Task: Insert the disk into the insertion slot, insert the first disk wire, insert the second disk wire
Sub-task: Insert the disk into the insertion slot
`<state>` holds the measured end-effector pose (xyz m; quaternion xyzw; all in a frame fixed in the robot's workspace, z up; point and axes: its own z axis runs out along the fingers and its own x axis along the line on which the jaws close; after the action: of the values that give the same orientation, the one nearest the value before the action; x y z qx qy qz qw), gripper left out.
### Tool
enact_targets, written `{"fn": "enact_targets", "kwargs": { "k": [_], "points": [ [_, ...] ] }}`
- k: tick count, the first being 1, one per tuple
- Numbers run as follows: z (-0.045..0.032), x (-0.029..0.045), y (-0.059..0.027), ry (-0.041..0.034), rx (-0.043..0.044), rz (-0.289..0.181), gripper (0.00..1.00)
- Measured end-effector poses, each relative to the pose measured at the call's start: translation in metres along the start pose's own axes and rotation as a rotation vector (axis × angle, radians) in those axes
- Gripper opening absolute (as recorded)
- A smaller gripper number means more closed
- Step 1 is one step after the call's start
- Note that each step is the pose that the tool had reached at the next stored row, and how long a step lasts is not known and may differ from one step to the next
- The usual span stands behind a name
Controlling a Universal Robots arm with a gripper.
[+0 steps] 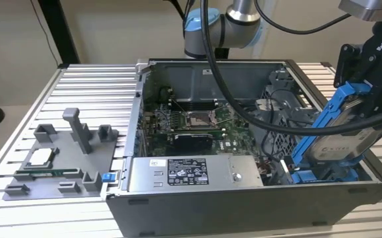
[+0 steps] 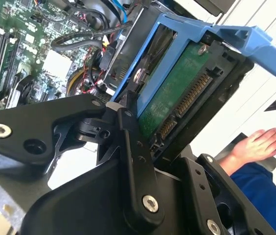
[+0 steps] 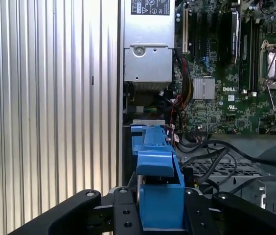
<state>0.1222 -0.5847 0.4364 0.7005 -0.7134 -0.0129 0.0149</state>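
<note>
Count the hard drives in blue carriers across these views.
1. The disk is clamped in the gripper, tilted, its lower end at the insertion slot on the exterior view's right. Another could be hidden behind it.

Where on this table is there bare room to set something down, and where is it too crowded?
Bare: the ribbed table at the exterior view's left of the computer case, beyond and in front of the grey parts tray. Crowded: inside the case, where cables cross and the gripper holds the disk.
</note>
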Motion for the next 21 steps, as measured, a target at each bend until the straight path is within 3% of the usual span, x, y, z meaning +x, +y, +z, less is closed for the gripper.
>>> {"fn": "enact_targets", "kwargs": {
  "k": [21],
  "points": [
    [0.0184,-0.0047,-0.0015,-0.0002,0.0,-0.004,0.0]
  ]
}}
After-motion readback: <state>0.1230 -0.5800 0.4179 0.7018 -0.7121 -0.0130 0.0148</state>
